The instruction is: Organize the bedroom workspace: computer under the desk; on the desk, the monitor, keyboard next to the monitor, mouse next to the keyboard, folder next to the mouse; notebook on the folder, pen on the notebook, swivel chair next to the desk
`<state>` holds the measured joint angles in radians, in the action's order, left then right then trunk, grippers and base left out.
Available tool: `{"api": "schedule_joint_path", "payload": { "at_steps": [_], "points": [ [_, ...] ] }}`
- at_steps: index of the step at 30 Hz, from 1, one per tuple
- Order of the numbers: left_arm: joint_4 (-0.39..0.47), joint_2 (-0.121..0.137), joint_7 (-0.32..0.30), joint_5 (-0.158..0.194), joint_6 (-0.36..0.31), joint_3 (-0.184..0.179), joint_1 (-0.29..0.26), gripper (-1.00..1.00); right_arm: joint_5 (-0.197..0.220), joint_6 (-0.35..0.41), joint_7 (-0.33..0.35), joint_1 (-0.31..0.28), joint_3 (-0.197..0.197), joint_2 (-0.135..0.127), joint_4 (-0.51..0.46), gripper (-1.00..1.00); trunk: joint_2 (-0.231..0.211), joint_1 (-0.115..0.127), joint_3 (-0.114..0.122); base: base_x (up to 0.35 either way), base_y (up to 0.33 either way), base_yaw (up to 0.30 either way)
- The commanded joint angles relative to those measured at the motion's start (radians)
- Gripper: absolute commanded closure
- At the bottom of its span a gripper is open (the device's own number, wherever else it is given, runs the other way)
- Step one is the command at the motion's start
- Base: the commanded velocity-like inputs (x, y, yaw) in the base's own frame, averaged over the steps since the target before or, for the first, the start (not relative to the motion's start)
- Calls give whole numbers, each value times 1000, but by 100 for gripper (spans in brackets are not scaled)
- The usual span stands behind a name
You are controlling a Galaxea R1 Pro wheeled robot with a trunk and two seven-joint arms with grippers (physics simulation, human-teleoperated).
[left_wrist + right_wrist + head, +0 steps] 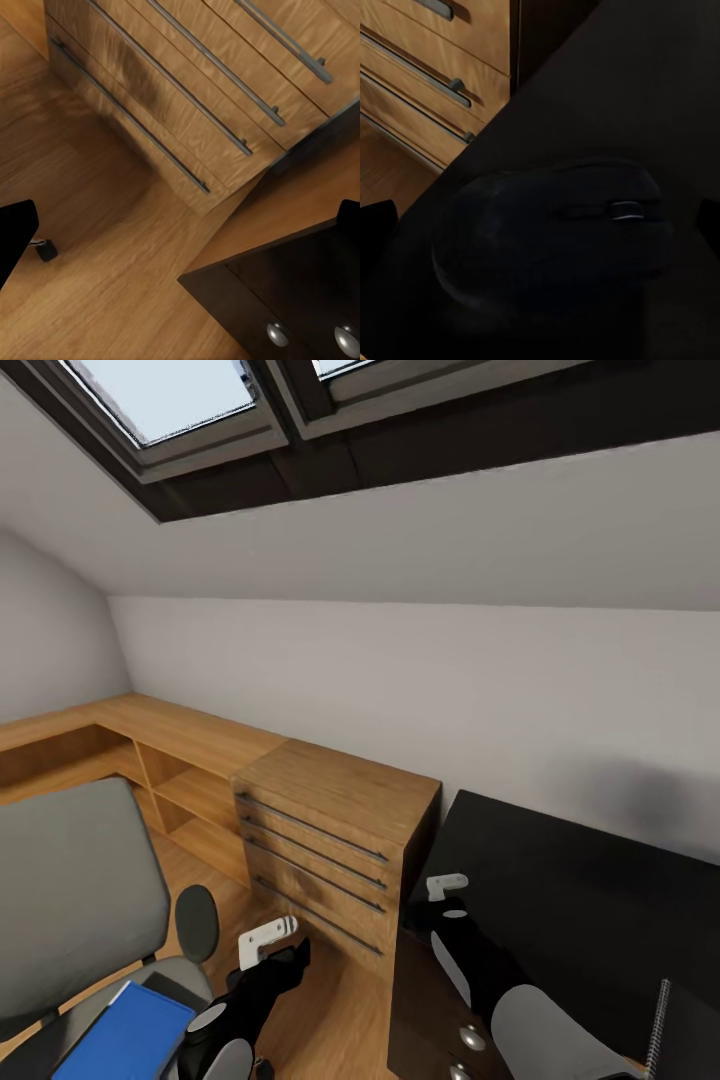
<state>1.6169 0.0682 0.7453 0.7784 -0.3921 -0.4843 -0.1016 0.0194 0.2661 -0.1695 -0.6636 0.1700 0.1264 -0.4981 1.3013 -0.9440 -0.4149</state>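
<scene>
Lower left of head view: grey padded swivel chair, with the flat bright blue folder lying on its seat, near bottom edge.

Just right of the folder, left gripper hangs over the wooden floor beside the light wooden drawer chest. In its wrist view the dark fingertips sit at opposite edges, jaws wide apart, nothing between them.

Right of centre: right gripper over the near corner of the glossy black desk. Its wrist view shows the small dark grey oval mouse resting on the desk top directly ahead, between the two spread finger tips; jaws apart, not touching it as far as I can tell.

Key relation: mouse lies straight along the right gripper's line, long axis running finger to finger rather than across the gap. Right arm is clearly nearer. Judgement: a grasp would probably suit better after a wrist turn to close across the narrow width.

Far lower right: a spiral-bound edge, possibly the notebook; too little visible.
</scene>
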Motion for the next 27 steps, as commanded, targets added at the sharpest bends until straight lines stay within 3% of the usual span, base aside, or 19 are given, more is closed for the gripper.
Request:
{"api": "schedule_joint_path", "payload": {
  "at_steps": [1, 12, 27],
  "points": [
    [1, 1, 8, 5, -2, -2, -1, -100, 2, 7, -7, -1, 6, -1, -1, -100, 8, -4, -4, 0, 0, 0],
    [1, 1, 8, 5, -2, -2, -1, -100, 2, 7, -7, -1, 6, -1, -1, -100, 85, -46, -39, 0, 0, 0],
    [1, 1, 8, 5, -2, -2, -1, -100, 2, 7, -7, -1, 6, -1, -1, -100, 85, -46, -39, 0, 0, 0]
  ]
}}
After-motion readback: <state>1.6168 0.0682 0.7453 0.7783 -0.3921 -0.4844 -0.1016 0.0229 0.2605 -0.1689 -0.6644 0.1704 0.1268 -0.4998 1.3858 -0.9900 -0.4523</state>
